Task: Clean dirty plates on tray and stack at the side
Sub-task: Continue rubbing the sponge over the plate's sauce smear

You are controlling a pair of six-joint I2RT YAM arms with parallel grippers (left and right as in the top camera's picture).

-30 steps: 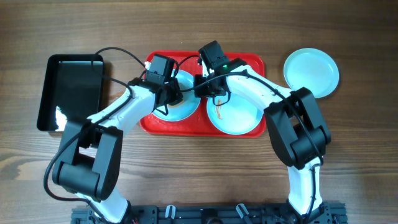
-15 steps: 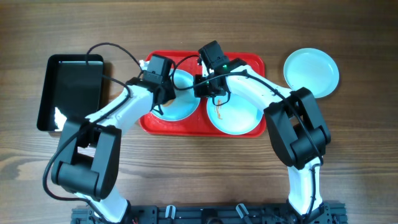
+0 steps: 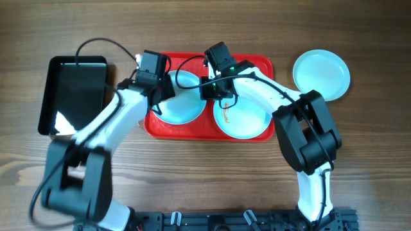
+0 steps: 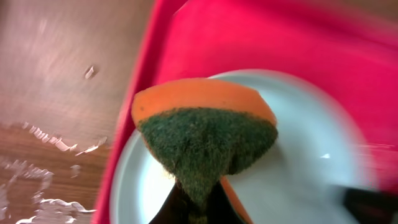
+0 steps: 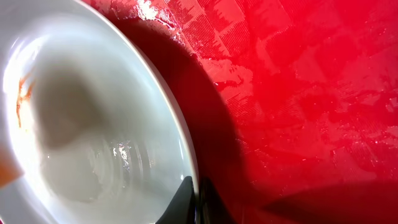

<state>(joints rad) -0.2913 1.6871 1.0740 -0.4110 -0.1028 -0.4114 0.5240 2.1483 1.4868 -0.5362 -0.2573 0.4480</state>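
Wood-grain table (image 3: 205, 176). Nearest the arms' base, the red tray (image 3: 192, 133) carried two plates side by side: left plate (image 3: 186, 110) and right plate (image 3: 247, 120), which had an orange smear. Left claw (image 4: 199, 208) was clamped on an orange-and-green sponge (image 4: 205, 137), held over the left plate. Right claw (image 5: 194, 202) was closed, pinching the left plate's rim (image 5: 180, 143). Farther right, a third plate (image 3: 322, 74) sat off the tray on the wood. A black tray (image 3: 74, 90) lay far left.
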